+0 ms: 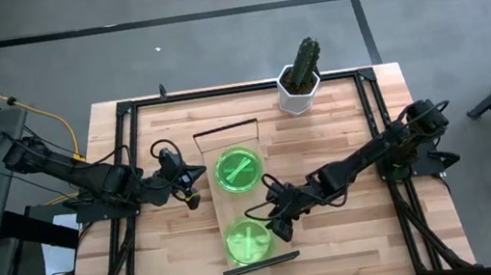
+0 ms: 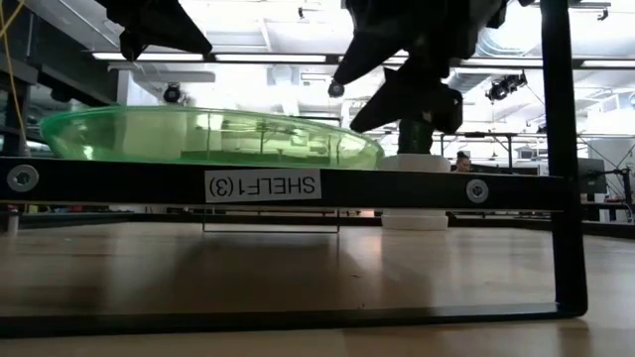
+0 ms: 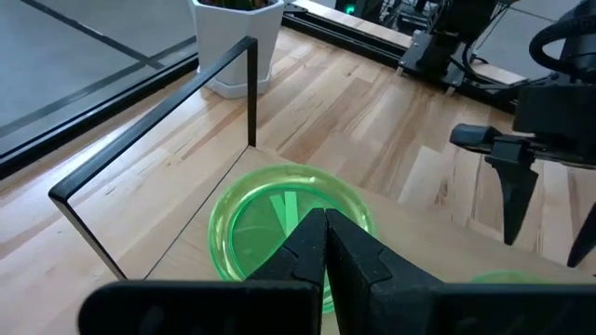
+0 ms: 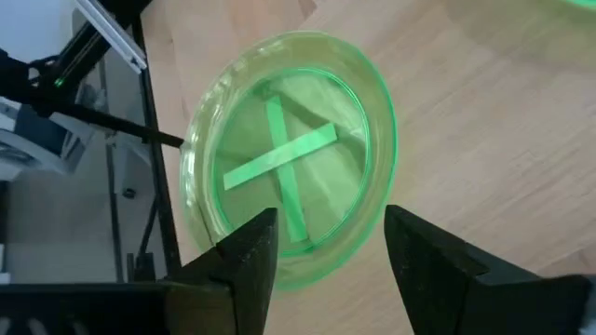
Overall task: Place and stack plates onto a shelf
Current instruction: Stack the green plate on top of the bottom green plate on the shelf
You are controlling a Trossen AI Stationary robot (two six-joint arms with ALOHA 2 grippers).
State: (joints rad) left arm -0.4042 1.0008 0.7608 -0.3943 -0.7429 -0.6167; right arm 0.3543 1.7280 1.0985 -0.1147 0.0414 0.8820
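Two plate stacks [image 1: 239, 170] on shelf [image 1: 247, 132]; right end effector [image 1: 282, 227] open beside near stack

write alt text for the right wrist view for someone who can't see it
A stack of round translucent bright-green plates, lighter bar marks crossing at its centre, sits on a light-wood shelf board. The right end effector hangs open just above the stack's near rim, its two dark fingers spread apart.

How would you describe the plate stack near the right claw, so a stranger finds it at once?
Find the shelf, the long board mid-table. Two green plate stacks lie on it; take the stack at the end far from the cactus. The open right claw sits beside it.
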